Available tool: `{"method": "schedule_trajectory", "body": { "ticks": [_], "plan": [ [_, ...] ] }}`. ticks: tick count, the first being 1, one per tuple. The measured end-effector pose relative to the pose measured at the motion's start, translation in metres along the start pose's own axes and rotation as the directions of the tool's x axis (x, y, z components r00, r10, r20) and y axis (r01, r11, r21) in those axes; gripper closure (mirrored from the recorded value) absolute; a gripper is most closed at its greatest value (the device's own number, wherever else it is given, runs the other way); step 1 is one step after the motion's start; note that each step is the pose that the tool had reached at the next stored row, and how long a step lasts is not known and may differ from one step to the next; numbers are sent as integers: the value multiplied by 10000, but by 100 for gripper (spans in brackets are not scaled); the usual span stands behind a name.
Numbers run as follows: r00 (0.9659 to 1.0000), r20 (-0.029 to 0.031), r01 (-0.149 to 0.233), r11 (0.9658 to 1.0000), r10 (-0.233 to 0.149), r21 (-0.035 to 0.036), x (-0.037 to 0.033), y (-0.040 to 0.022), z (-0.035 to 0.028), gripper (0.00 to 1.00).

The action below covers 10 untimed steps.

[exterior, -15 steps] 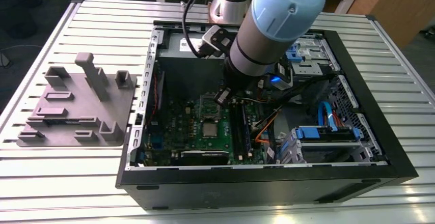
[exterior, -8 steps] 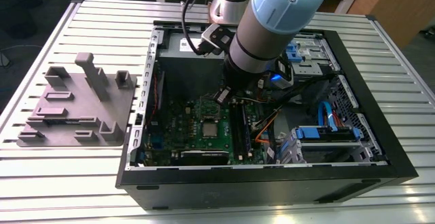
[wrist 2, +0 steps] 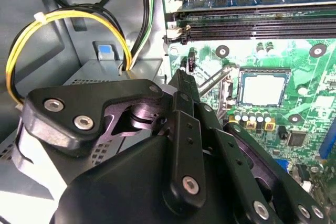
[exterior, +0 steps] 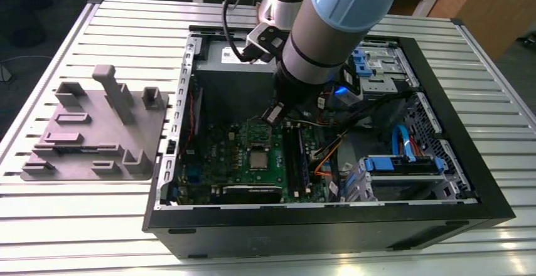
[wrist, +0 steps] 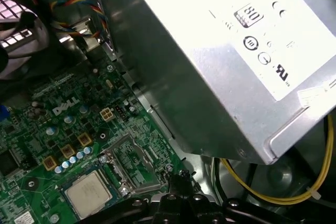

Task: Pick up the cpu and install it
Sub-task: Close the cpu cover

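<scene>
One small square silvery-grey cpu (exterior: 258,159) lies flat in its socket on the green motherboard (exterior: 219,150); farther back and just to the exterior view's right, the black gripper (exterior: 275,114) hovers, fingers apparently closed, holding nothing.

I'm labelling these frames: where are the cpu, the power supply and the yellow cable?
cpu (wrist 2: 262,88): second wrist view, middle of its metal top.
power supply (wrist: 220,72): first wrist view, its grey side wall.
yellow cable (wrist 2: 79,16): second wrist view, top of its loop.
</scene>
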<state>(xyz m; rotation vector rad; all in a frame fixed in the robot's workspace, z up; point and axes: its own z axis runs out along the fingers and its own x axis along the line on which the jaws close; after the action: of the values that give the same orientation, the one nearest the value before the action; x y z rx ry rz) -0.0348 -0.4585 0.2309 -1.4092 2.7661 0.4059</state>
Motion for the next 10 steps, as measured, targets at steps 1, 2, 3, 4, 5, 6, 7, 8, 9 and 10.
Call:
{"method": "schedule_trajectory", "body": {
  "ticks": [1, 2, 3, 4, 5, 6, 7, 8, 9, 10],
  "plan": [
    [10000, -2, 4, 10000, -4, 0, 0, 5, -13, 90],
    [10000, -5, 9, 10000, -9, 1, 0, 11, -25, 90],
    [10000, -9, 14, 10000, -14, 2, 0, 15, -36, 90],
    [10000, -17, 23, 10000, -23, 5, 1, 19, -39, 90],
    [10000, -32, 43, 10000, -43, 11, 3, 23, -40, 90],
    [10000, -51, 66, 10000, -66, 16, 5, 25, -42, 90],
    [9999, -65, 90, 10000, -90, 19, 6, 27, -44, 90],
    [9999, -74, 109, 9999, -109, 19, 6, 27, -46, 90],
    [9999, -76, 117, 9999, -117, 19, 6, 28, -46, 90],
    [9999, -76, 115, 9999, -115, 19, 6, 28, -46, 90]
  ]
}}
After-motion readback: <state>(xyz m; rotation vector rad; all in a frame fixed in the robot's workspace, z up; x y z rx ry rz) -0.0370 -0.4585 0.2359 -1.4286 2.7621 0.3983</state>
